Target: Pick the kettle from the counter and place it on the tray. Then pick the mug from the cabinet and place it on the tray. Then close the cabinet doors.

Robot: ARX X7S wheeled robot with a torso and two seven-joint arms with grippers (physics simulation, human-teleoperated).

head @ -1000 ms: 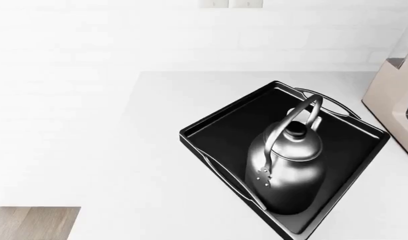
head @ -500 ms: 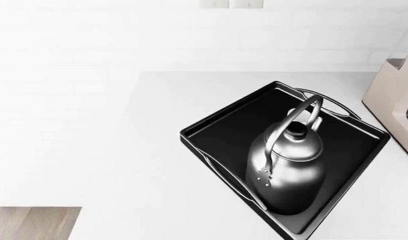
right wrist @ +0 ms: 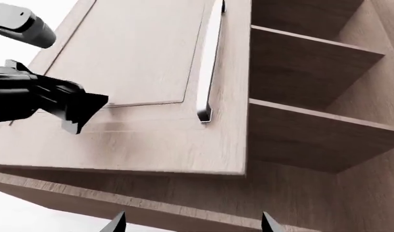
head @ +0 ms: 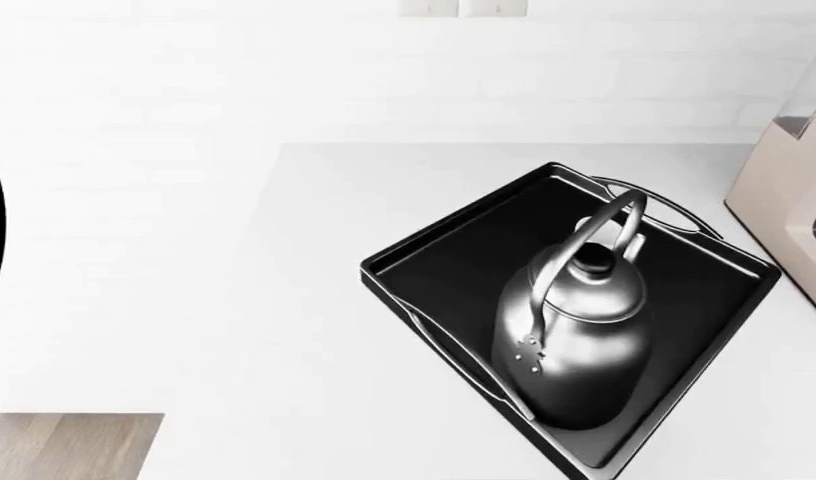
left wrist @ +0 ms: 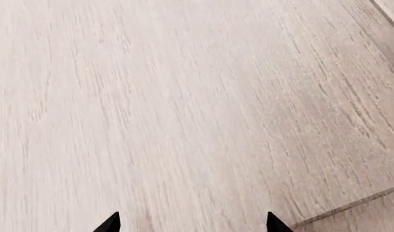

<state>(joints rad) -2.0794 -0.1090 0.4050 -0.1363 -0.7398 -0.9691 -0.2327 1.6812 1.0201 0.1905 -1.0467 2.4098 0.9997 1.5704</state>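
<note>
One kettle stands on one tray; both tools spread wide, empty.

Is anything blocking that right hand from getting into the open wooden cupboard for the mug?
Nothing visible blocks it. The right hand faces the open wooden cabinet's bare shelves; its panelled door with a pale bar handle is swung aside. No mug shows in any view.

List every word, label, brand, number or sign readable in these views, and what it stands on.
None. No readable text shows on the kettle, the tray, the counter, the cream espresso machine, the cabinet door or its shelves. The two pale wall plates are blank.
</note>
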